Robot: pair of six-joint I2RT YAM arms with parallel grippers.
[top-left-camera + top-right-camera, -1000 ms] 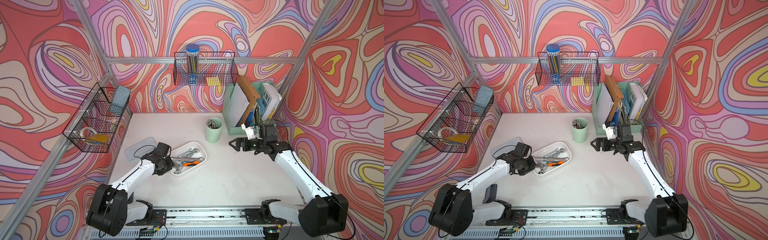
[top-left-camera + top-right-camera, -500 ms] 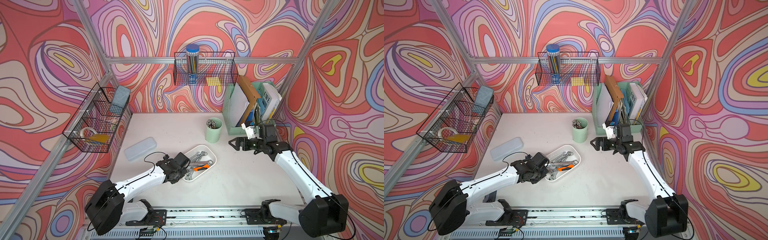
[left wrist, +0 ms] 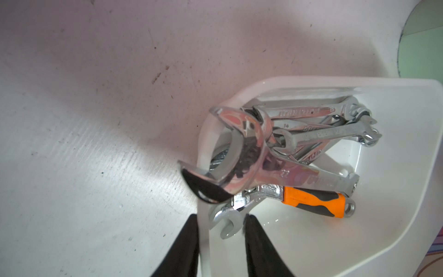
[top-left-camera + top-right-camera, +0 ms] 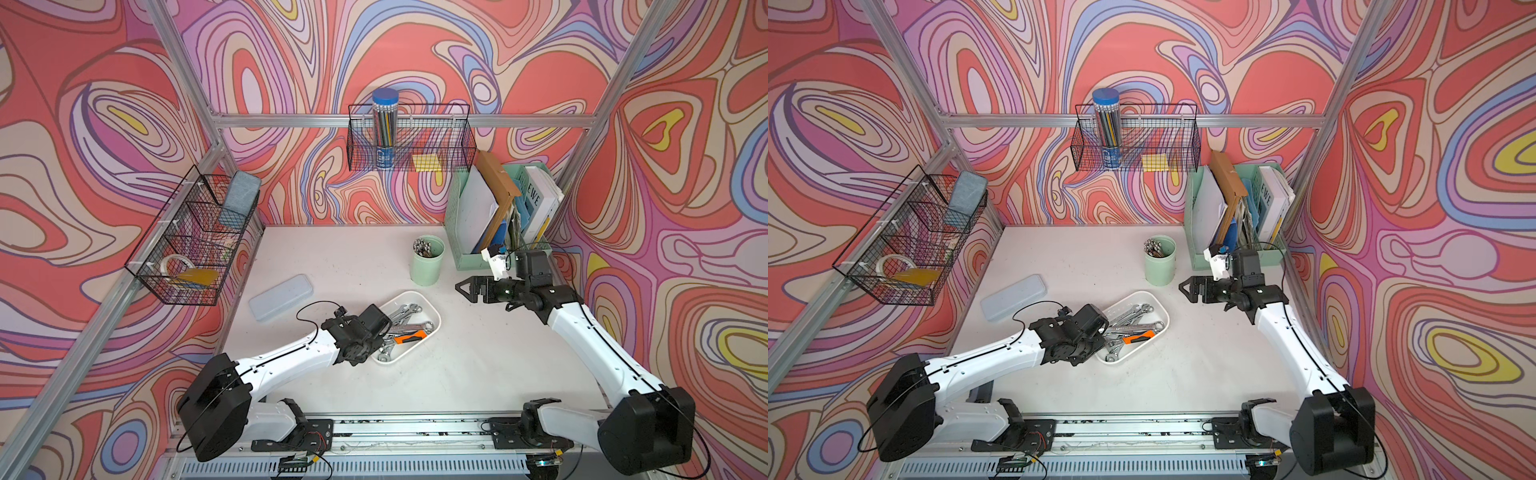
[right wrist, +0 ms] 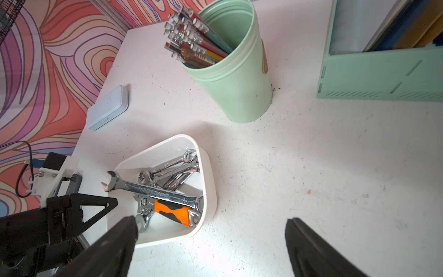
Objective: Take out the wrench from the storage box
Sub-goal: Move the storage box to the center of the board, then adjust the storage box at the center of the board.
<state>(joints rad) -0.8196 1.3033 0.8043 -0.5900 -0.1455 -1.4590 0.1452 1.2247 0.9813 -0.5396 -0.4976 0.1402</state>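
- We see the left gripper (image 3: 221, 219), jaws parted astride the storage box's (image 4: 433, 312) near-left wall, nearest the wrench (image 3: 299, 177).
- The wrench lies inside, long axis left-right, head overhanging that wall.
- Our right gripper (image 4: 468, 286) gapes, well apart rightward.

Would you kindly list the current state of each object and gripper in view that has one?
storage box, upright, holding wrenches.
large wrench, in box, open end overhanging the rim.
orange-handled wrench, lying in box beneath it.
lidded case, closed.
green cup, upright, holding pens.
left gripper, fingers parted astride the box wall.
right gripper, open, empty.
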